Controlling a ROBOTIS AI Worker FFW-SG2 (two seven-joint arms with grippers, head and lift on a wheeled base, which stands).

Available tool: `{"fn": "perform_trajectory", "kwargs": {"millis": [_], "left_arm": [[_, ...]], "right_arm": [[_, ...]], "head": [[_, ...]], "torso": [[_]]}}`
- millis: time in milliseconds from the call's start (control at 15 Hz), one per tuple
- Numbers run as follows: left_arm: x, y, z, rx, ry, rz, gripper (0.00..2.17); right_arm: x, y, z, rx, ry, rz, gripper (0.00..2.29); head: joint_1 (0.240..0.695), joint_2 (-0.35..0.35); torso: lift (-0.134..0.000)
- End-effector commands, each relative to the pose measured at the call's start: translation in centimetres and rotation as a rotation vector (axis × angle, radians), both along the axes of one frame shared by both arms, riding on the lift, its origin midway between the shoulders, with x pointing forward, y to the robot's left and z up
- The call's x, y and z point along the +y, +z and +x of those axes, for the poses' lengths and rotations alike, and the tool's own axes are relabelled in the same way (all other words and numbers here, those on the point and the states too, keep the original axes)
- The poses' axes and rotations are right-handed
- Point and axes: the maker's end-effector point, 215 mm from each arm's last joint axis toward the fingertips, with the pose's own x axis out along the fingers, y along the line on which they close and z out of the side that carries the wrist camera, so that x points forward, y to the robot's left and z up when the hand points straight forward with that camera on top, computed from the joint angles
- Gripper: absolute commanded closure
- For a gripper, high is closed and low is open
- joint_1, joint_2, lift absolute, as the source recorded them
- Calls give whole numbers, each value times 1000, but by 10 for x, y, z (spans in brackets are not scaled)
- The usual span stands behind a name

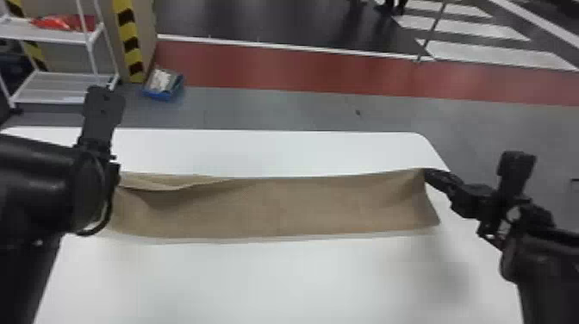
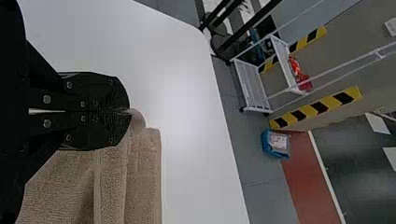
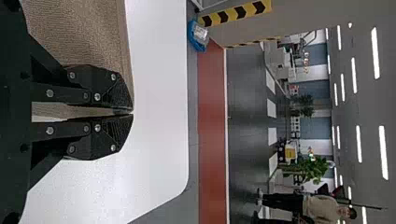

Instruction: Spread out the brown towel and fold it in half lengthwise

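Right, head view: brown towel (image 1: 280, 207) stretched L to R across white bench (image 1: 280, 280), L hand (image 1: 113, 172) one end, R hand (image 1: 427, 173) t'other. L wrist cam: tips clamped on towel; blue box (image 2: 267, 143), print too small. R wrist cam: tips pinching towel edge.

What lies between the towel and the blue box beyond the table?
In the head view, a strip of white table, then grey floor, lies between the towel and the blue box.
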Motion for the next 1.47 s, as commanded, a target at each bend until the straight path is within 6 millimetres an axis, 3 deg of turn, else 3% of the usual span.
{"fn": "perform_trajectory", "kwargs": {"millis": [0, 67, 200, 333, 400, 467, 800, 1000, 1133, 1400], "left_arm": [[0, -7, 12, 10, 10, 14, 1231], [-2, -9, 20, -9, 7, 9, 1214], [-7, -5, 38, -76, -2, -4, 782], [-7, 8, 55, -165, -5, 0, 140], [-3, 13, 59, -204, -3, 6, 6], [4, 10, 55, -199, 5, 36, 6], [47, -18, 4, -61, 67, 148, 19], [80, -6, 1, -94, 92, 264, 19], [80, 17, 18, -225, 94, 266, 19], [61, -6, 13, -157, 55, 194, 19]], "right_arm": [[2, -5, 6, -2, 6, -24, 1028], [3, -7, 8, -2, 5, -36, 1025], [7, -11, 13, 4, 14, -43, 1008], [7, -5, 18, -15, 2, -69, 539], [8, -6, 20, -13, -2, -79, 353], [9, -4, 21, -17, -1, -81, 171], [14, -2, 25, -20, 6, -83, 167], [17, -6, 23, -14, 12, -79, 171], [13, -8, 18, -12, 6, -80, 171], [12, -12, 11, -6, 7, -81, 171]], "head": [[695, -206], [695, -206], [695, -203], [695, -198], [695, -199], [695, -198], [695, -168], [695, -143], [695, -124], [695, -121]], "torso": [[-125], [-125], [-125], [-125], [-125], [-125], [-125], [-125], [-125], [-125]]}}
